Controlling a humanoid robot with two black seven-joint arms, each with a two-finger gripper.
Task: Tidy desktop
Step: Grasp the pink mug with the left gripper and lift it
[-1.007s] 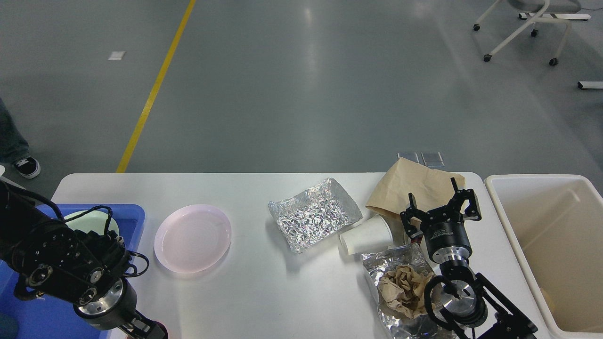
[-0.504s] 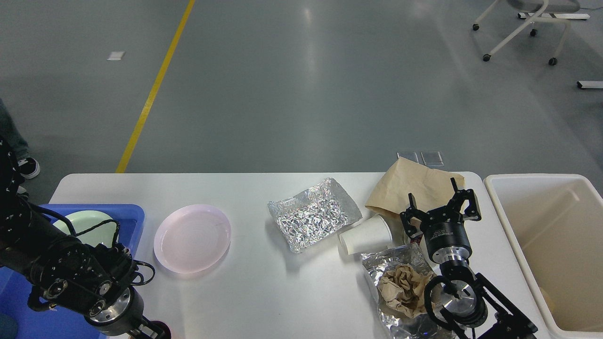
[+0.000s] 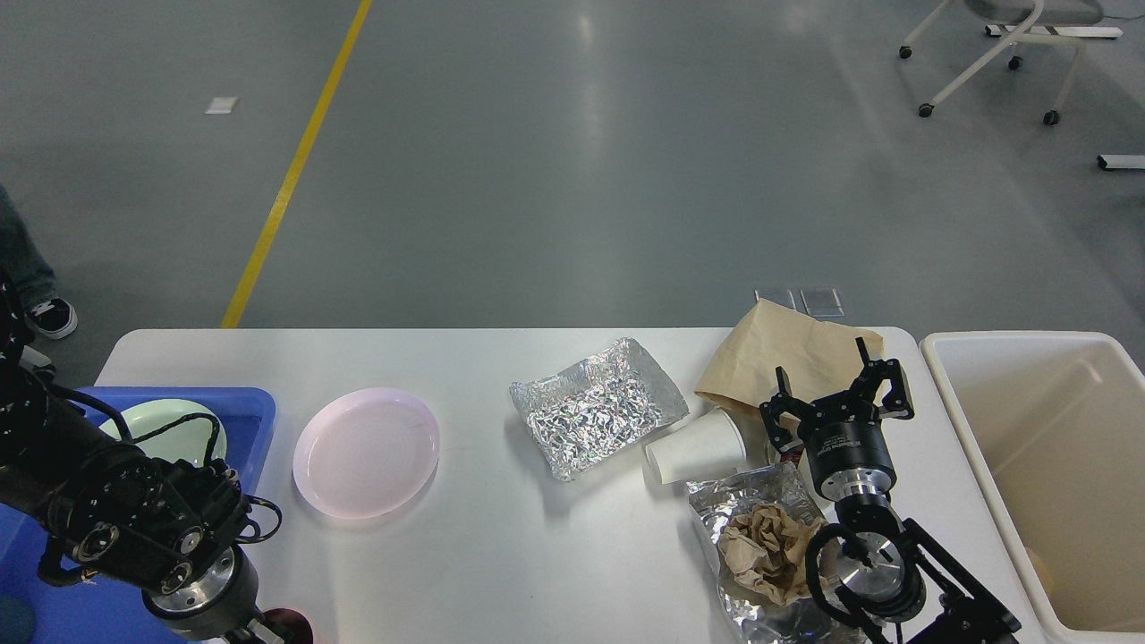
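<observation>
Our right gripper (image 3: 839,394) hangs with fingers spread wide over the brown paper bag (image 3: 780,353) near the desktop's (image 3: 501,555) far right corner, holding nothing. We cannot tell how our left gripper stands; its fingers are out of view at the near left corner. We should probably descend squarely on the bag, avoiding the paper cup (image 3: 696,446) beside it, then carry it to the cream bin (image 3: 1038,447) off the right edge.
</observation>
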